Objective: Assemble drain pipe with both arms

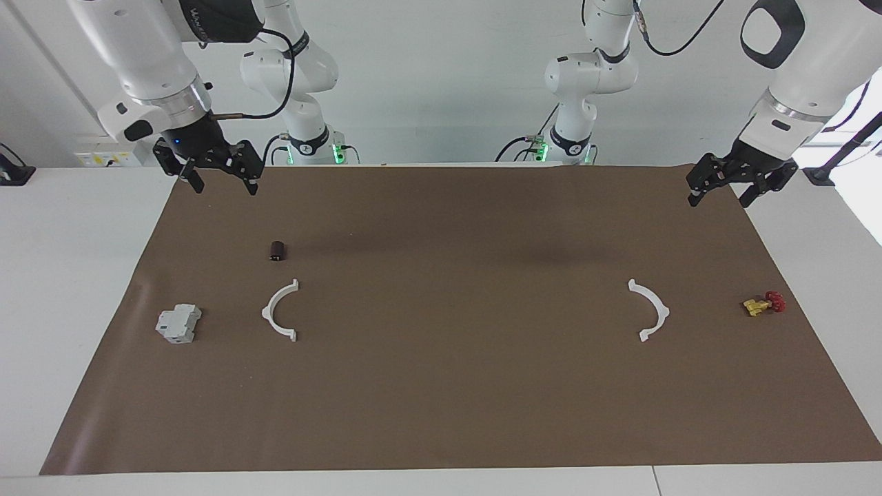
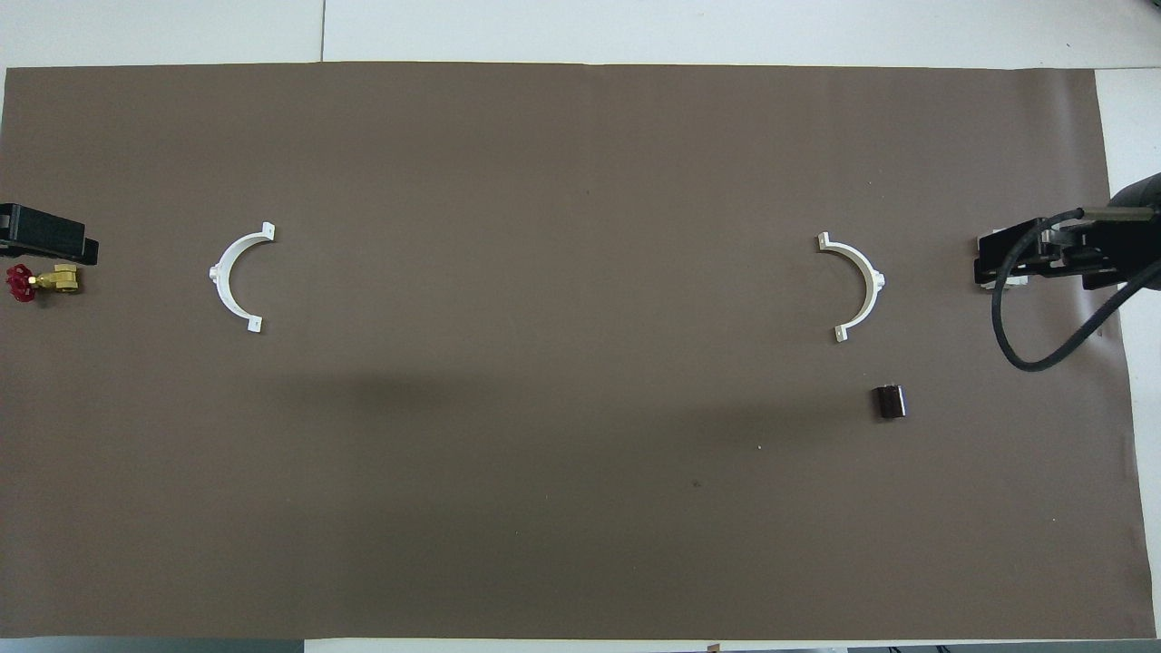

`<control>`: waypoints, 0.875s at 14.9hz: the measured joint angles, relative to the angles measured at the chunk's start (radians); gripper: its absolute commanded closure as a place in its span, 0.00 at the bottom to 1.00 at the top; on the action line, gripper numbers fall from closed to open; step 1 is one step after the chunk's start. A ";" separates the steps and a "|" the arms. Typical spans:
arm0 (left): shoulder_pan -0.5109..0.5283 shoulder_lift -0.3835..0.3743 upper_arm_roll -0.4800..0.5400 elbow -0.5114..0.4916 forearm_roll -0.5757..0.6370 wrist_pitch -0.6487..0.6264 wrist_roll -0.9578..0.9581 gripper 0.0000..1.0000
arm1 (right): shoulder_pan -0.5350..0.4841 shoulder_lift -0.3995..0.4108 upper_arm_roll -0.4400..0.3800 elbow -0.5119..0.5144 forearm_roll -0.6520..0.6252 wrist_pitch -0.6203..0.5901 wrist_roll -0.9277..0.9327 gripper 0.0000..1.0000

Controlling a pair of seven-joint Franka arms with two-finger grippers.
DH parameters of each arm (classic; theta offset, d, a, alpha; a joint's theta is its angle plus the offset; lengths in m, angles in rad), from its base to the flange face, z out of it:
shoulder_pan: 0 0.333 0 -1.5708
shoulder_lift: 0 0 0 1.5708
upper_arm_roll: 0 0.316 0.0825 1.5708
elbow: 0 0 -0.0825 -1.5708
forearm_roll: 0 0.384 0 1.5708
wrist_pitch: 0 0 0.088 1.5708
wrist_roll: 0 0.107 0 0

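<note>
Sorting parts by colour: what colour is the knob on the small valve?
Red, on a yellow valve; clearest in the facing view.

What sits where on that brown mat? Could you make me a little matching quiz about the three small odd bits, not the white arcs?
Things:
1. grey block
2. yellow valve
3. dark cylinder

Places:
A. toward the left arm's end of the table
B. nearer to the robots than anything else lying on the brown mat
C. closest of all to the right arm's end of the table

Pairs: 1-C, 2-A, 3-B
</note>
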 measured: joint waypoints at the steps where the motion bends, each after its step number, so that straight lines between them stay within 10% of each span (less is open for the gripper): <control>1: 0.000 0.000 0.000 0.000 0.000 0.000 0.000 0.00 | 0.000 0.000 0.000 0.000 0.000 0.000 0.000 0.00; 13: 0.000 0.000 0.000 0.000 0.000 0.000 0.000 0.00 | 0.000 0.000 -0.005 -0.012 0.000 0.000 -0.009 0.00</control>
